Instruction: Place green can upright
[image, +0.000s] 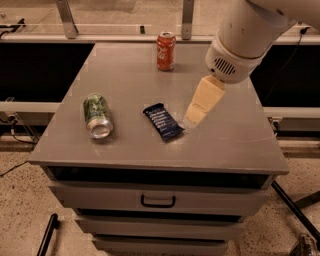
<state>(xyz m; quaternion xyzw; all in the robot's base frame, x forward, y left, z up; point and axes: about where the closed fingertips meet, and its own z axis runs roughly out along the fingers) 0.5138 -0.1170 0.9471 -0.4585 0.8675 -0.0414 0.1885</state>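
Your green can (97, 115) lies on its side at the left of the grey cabinet top (125, 65), silver end facing you. Gripper (193, 117) is just right of the blue wrapper (163, 122); open or closed, can't tell. Speckled floor (20, 210) below.

The white arm (255, 25) comes in from the upper right corner, sloping down and to the left. Its thick round wrist (227, 62), with a small vent grille on its face, ends in the pale yellow gripper (195, 116), which points down and left, its tip low, just right of the view's middle.
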